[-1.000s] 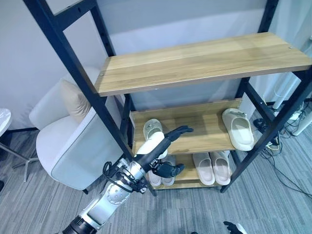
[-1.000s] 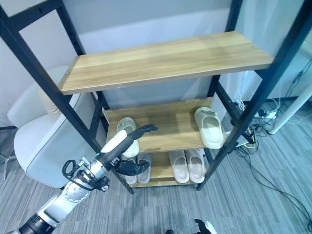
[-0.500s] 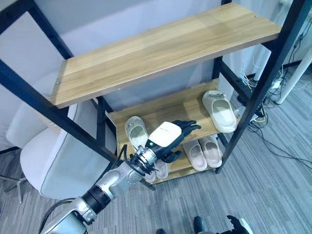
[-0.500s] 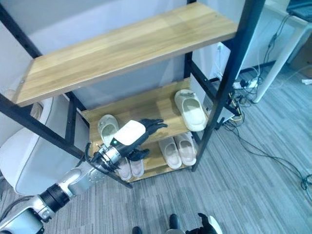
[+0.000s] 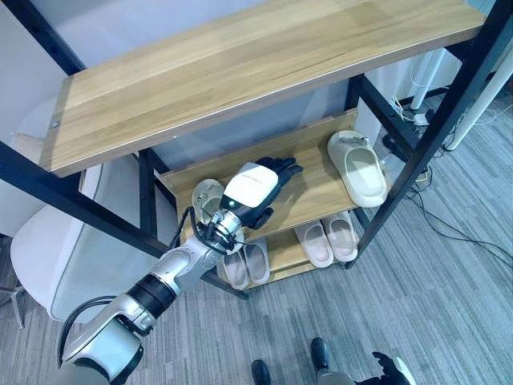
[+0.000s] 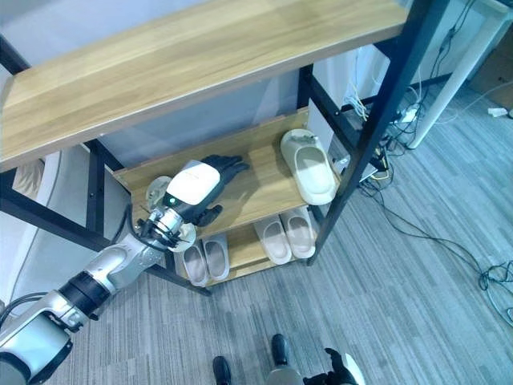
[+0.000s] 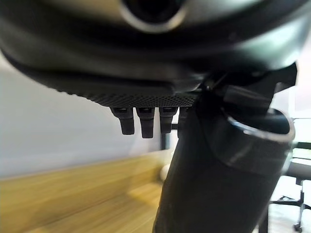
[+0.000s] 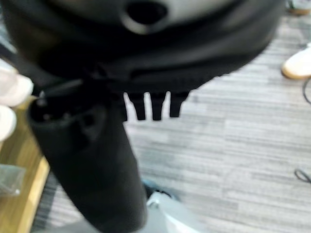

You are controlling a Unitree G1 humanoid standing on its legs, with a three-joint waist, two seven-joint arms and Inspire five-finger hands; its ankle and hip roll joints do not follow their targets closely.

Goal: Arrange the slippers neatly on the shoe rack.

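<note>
Two pale slippers lie on the rack's middle shelf (image 5: 309,188): one at the left end (image 5: 205,195) and one at the right end (image 5: 358,167), toe toward the back. My left hand (image 5: 255,184) reaches over this shelf just right of the left slipper, with its fingers (image 7: 142,124) straight and nothing in them. Two more pairs stand on the bottom shelf, one at the left (image 5: 244,265) and one at the right (image 5: 329,239). My right hand (image 5: 390,370) hangs low at the lower right above the carpet, fingers (image 8: 154,107) relaxed and empty.
The wide top shelf (image 5: 256,64) overhangs the middle one, and black posts (image 5: 437,136) frame the rack. A white armchair (image 5: 48,241) stands close at the left. Cables (image 6: 449,241) trail over the grey carpet at the right.
The camera has shifted. My left hand has moved from the middle shelf's front edge and now reaches in over the shelf beside the left slipper. The slippers have not moved.
</note>
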